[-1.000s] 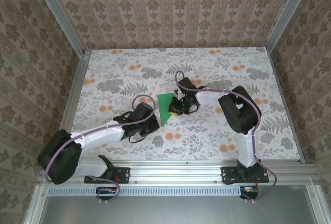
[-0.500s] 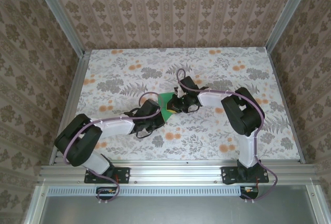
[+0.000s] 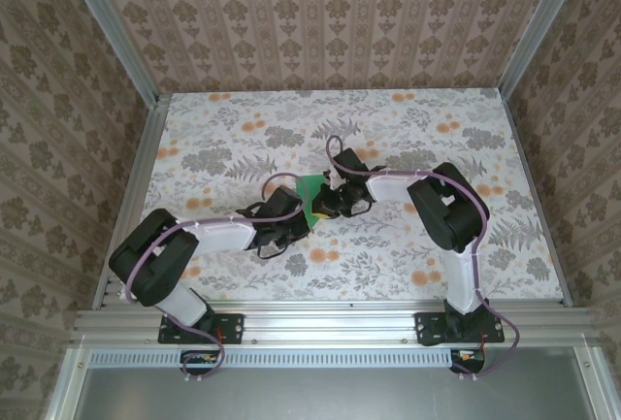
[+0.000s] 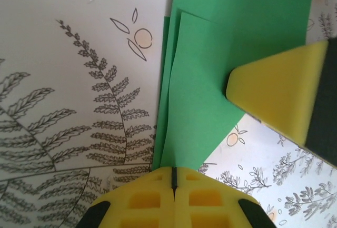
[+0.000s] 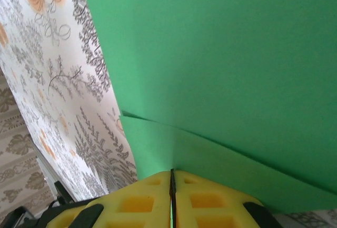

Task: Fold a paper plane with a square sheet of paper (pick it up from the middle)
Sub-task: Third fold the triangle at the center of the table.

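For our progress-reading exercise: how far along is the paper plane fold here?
Done: the green sheet already shows a fold, layers overlapping. In hand: left gripper and right gripper are each shut on an edge. Left: no pointed dart shape yet, so more folds likely remain.

One paper [image 4: 210, 80] (folded); left hand [image 4: 172, 178], right hand [image 5: 171, 178]: two.

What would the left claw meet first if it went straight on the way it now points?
The green folded paper. The shut left claw has its tips at the paper's near edge, so it would likely push into it at once; whether they touch now I cannot tell.
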`<state>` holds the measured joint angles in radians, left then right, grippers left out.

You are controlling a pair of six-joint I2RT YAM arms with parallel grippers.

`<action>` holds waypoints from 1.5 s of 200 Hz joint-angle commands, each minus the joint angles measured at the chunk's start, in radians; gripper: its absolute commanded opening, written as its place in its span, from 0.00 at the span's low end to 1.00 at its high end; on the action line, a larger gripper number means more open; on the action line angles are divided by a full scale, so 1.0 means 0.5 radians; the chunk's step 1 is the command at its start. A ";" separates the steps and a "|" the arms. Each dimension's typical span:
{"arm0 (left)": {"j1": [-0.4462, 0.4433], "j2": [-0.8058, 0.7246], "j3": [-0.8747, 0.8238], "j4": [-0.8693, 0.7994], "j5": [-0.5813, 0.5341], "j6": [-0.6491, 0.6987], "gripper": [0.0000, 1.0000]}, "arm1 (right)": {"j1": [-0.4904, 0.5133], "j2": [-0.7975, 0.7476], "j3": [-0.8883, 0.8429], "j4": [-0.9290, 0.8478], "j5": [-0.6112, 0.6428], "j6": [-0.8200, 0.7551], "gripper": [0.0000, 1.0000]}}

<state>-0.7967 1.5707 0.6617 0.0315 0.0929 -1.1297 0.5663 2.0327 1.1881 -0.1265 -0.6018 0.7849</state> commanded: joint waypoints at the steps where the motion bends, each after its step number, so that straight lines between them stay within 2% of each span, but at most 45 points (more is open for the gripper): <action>1: 0.013 0.045 0.060 -0.040 -0.015 -0.001 0.00 | 0.036 0.036 0.024 -0.009 -0.093 -0.069 0.10; 51: 0.010 0.025 0.022 -0.201 -0.042 0.004 0.00 | 0.013 0.093 0.033 -0.074 -0.049 -0.167 0.10; 106: 0.010 0.149 -0.011 -0.394 0.093 0.015 0.00 | -0.178 0.095 0.017 0.035 0.073 -0.341 0.12; 163: 0.015 0.159 -0.020 -0.466 0.109 0.036 0.00 | -0.389 0.147 0.032 0.179 0.111 -0.309 0.12; 194: 0.017 0.072 0.097 -0.559 0.074 0.141 0.00 | -0.430 0.025 0.036 0.189 0.137 -0.257 0.13; 219: 0.017 -0.078 0.232 -0.630 0.010 0.261 0.10 | -0.430 -0.165 -0.081 0.172 0.144 -0.228 0.22; 265: 0.059 -0.152 0.362 -0.492 -0.012 0.366 0.33 | -0.430 -0.415 -0.419 0.247 0.085 -0.117 0.51; 300: 0.087 -0.020 0.469 -0.490 -0.058 0.374 0.37 | -0.409 -0.496 -0.581 0.403 0.040 -0.017 0.63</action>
<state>-0.7635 1.5158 0.8539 -0.2058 0.0971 -0.9741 0.3538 1.8206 0.9440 0.0204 -0.5598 0.7307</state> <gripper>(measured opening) 0.364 0.612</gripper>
